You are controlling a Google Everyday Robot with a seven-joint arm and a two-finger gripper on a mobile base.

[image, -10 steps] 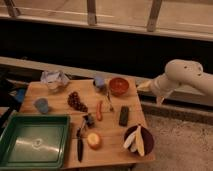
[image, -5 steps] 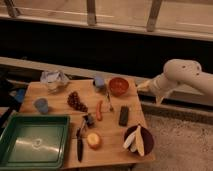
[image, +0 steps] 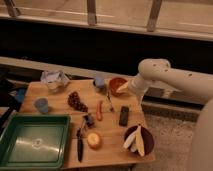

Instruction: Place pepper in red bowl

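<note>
The pepper [image: 99, 110] is slim and red-orange and lies on the wooden table [image: 60, 95] near its middle, right of the dark grape bunch [image: 76, 101]. The red bowl [image: 114, 83] stands at the table's far right edge. My gripper [image: 122, 88] is at the end of the white arm that comes in from the right. It hangs at the bowl's right rim and partly covers it. It is well away from the pepper, which lies nearer the camera and to the left. I see nothing held in it.
A purple bowl [image: 145, 145] with pale yellow pieces stands front right. A round orange fruit [image: 93, 140], a dark knife [image: 80, 142], a black block [image: 123, 115], two blue cups [image: 41, 105] [image: 99, 81], a crumpled wrapper [image: 55, 79] and a green tray [image: 35, 140] also occupy the table.
The arm has swung left, bringing the gripper from beyond the table's right edge to the red bowl's rim. The things on the table have not moved.
</note>
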